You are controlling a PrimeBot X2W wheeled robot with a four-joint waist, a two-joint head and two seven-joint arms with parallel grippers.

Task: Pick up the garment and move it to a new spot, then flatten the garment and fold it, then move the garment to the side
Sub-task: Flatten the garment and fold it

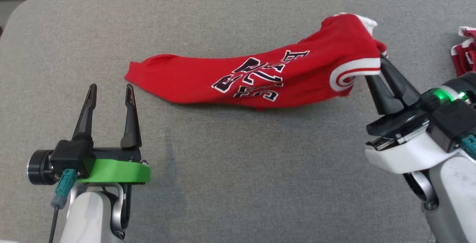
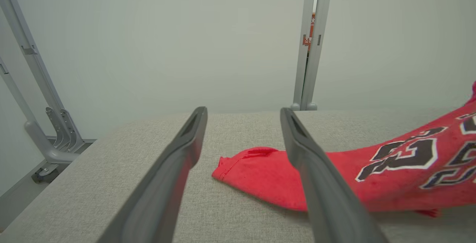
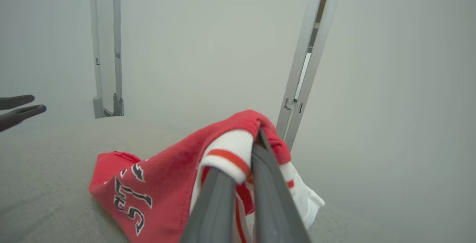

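The garment (image 1: pixel 178 79), a red jersey with black-and-white lettering, lies stretched across the middle of the table (image 1: pixel 238 183). Its left end rests flat on the grey surface. Its right end, with the white trim, is raised off it.

The right gripper (image 1: pixel 373 68) holds that raised end. Its jaws are clamped on the white-and-red trim, and the right wrist view shows the trim bunched over the two fingers (image 3: pixel 217 202). I judge this to be the pick-up step, with the move to a new spot not yet made.

The left gripper (image 1: pixel 111 87) hovers near the garment's left end, apart from it, jaws spread wide and holding nothing.

Hazards I watch for from here:

1. Slip. The grip takes a rolled edge, not a deep fold. If I lift fast, the weight of the trailing cloth may pull the trim out of the jaws.
2. Drag. Most of the garment lies on the woven table surface. A low sideways pull may bunch or twist it and make flattening harder.
3. Layers. I cannot tell whether the jaws hold one layer or several. One layer alone would let the body hang unevenly.
4. Neighbour. A second red-and-white cloth (image 1: pixel 466 51) lies at the table's right edge, near the right gripper. A swing that way may catch it.
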